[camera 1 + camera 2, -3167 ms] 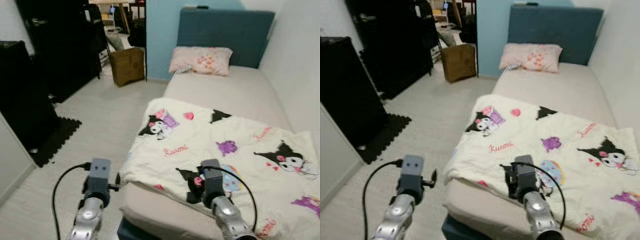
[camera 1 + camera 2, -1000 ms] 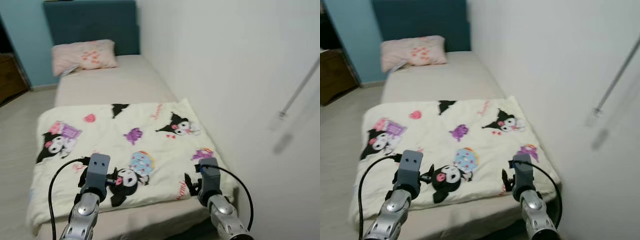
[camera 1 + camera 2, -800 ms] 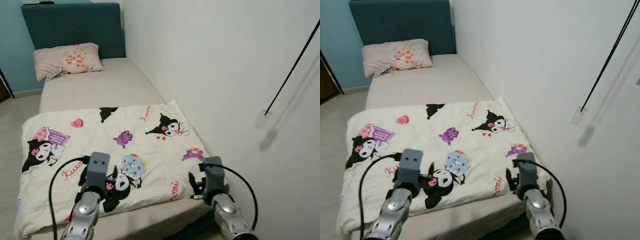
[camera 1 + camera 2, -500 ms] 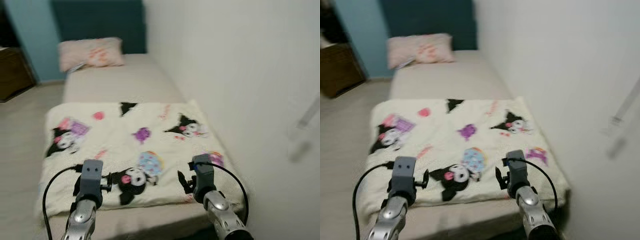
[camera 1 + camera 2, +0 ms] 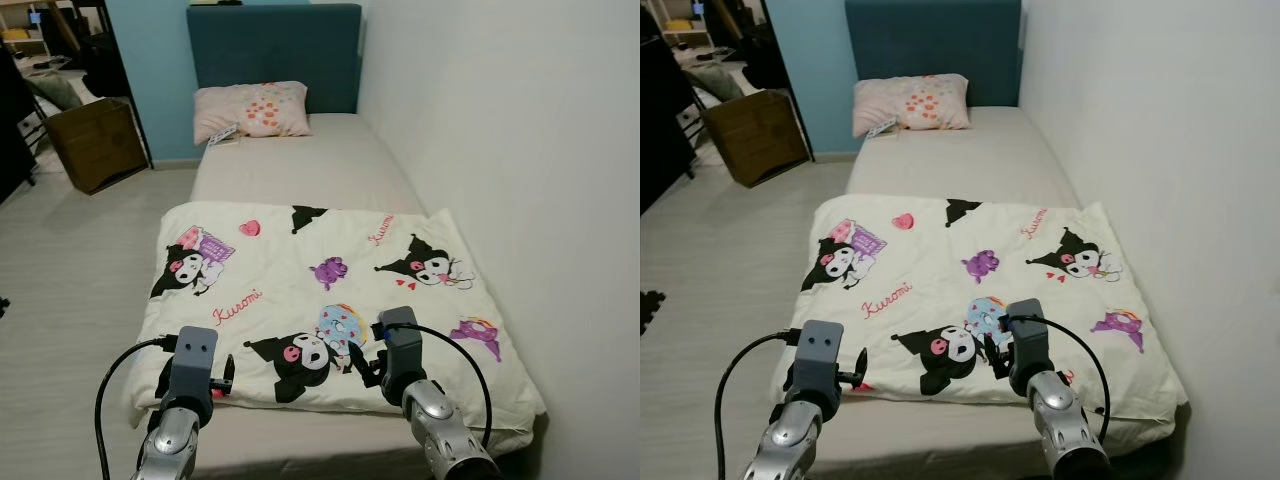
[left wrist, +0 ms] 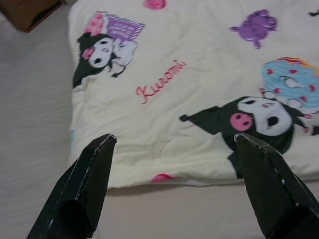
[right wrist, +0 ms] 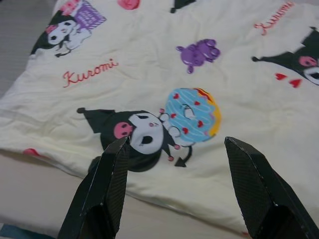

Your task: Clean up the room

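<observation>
Cream blanket (image 5: 330, 290) covers the bed's (image 5: 300, 165) foot, pink pillow (image 5: 252, 110) beyond — my left gripper (image 6: 174, 149) and right gripper (image 7: 177, 149) spread wide above it; brown box (image 5: 95, 140) now visible again.

Single bed (image 5: 300, 170) against a white wall (image 5: 520, 150), with a dark teal headboard (image 5: 272, 45) at its far end — the pale blue wall (image 5: 155, 80) lies behind it. Beside the bed, light wood-look floor (image 5: 80, 250); a brown cardboard box (image 5: 95, 143) stands on the floor near the headboard end — dark furniture lies beyond it.
</observation>
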